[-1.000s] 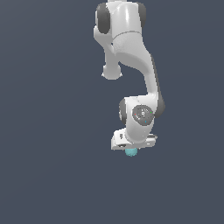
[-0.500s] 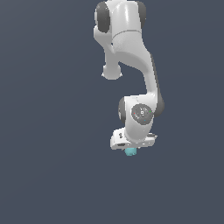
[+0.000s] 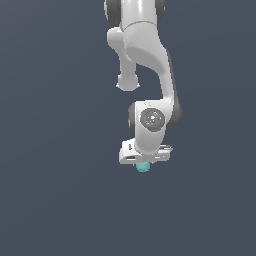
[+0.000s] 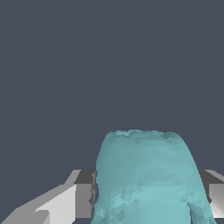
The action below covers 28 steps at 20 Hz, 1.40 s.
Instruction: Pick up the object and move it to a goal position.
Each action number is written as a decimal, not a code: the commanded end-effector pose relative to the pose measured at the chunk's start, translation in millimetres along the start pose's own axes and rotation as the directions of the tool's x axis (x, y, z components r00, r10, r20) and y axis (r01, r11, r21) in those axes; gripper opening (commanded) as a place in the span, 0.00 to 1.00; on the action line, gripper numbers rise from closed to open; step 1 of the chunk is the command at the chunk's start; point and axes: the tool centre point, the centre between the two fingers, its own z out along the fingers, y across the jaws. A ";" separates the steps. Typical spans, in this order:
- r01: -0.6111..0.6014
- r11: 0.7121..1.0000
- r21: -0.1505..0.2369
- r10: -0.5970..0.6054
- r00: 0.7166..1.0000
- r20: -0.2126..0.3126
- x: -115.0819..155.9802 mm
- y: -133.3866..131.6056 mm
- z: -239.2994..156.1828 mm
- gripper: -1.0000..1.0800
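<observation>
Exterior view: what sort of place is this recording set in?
Apparently a bare simulated scene, not a real room: a flat, featureless dark grey backdrop, a smoothly rendered white Panda arm, and a faceted teal object between the gripper fingers. No furniture shows.

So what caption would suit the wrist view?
Teal object clamped between the gripper fingers, seen close up.

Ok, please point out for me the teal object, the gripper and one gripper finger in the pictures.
teal object (image 4: 144, 175), wrist view, middle of its lumpy body.
gripper (image 3: 143, 164), exterior view, between the fingertips, just above the object.
finger (image 4: 83, 200), wrist view, its grey pad beside the object.
</observation>
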 end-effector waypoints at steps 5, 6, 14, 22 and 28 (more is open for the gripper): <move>-0.001 1.000 0.000 0.001 1.000 -0.001 -27.5 37.8 -34.7 0.00; -0.001 1.000 0.000 0.001 1.000 -0.001 -33.0 45.3 -41.5 0.00; -0.002 1.000 0.001 0.002 1.000 -0.001 -80.1 110.1 -100.7 0.00; -0.002 1.000 0.002 0.002 1.000 -0.002 -127.7 177.0 -162.8 0.00; -0.002 1.000 0.003 0.002 1.000 -0.002 -160.8 225.7 -207.9 0.00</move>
